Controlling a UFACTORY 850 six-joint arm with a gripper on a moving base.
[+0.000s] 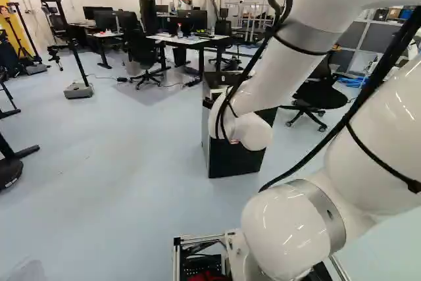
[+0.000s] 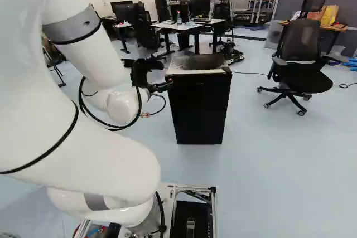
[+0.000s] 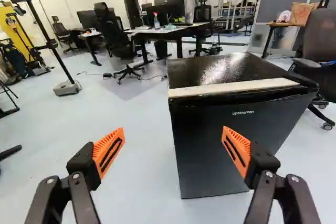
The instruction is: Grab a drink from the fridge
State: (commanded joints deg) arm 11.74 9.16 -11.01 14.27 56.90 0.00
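The gripper [image 2: 159, 85] shows in the right base view at the near left edge of the small black fridge [image 2: 199, 104]. In the wrist view the gripper [image 3: 173, 150] stands wide open, its orange pads [image 3: 108, 153] far apart with nothing between them touched. Ahead of it is the fridge [image 3: 226, 145], door closed, with a pale strip along its top front edge; one finger overlaps the door in that view. Whether that finger touches the door I cannot tell. In the left base view the arm partly hides the fridge [image 1: 230, 159]. No drink inside is visible.
Beyond the fridge stand desks [image 2: 187, 25] with monitors and a bottle. An office chair [image 2: 301, 65] is right of the fridge in the right base view. A wheeled pole stand [image 1: 79, 90] and dark stand feet [image 1: 9, 169] are at the left of the left base view.
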